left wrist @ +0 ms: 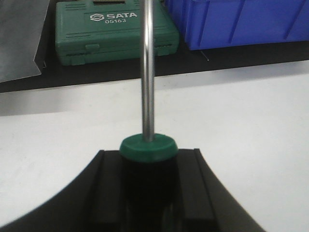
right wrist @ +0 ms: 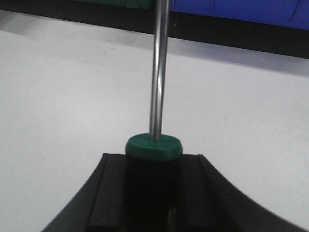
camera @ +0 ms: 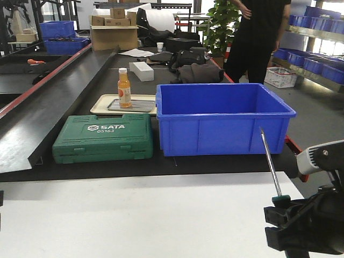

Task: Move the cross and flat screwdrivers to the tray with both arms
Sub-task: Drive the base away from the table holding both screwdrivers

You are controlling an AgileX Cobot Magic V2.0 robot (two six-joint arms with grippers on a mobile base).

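My left gripper point(left wrist: 148, 162) is shut on the black handle of one screwdriver point(left wrist: 148, 77). Its green collar sits just past the fingertips and its steel shaft points away over the white table. In the right wrist view my right gripper point(right wrist: 153, 162) grips the other screwdriver point(right wrist: 158, 72) the same way. From the front, that screwdriver point(camera: 271, 164) stands nearly upright in the right gripper point(camera: 282, 215) at the bottom right. The left gripper is out of the front view. The grey metal tray point(camera: 142, 105) lies far back, left of centre, inside a cream tray point(camera: 99, 106).
An orange bottle point(camera: 124, 88) stands on the grey tray. A deep blue bin point(camera: 223, 121) and a green SATA tool case point(camera: 102, 138) sit on the black belt between me and the tray. A person point(camera: 258, 37) stands behind at the right.
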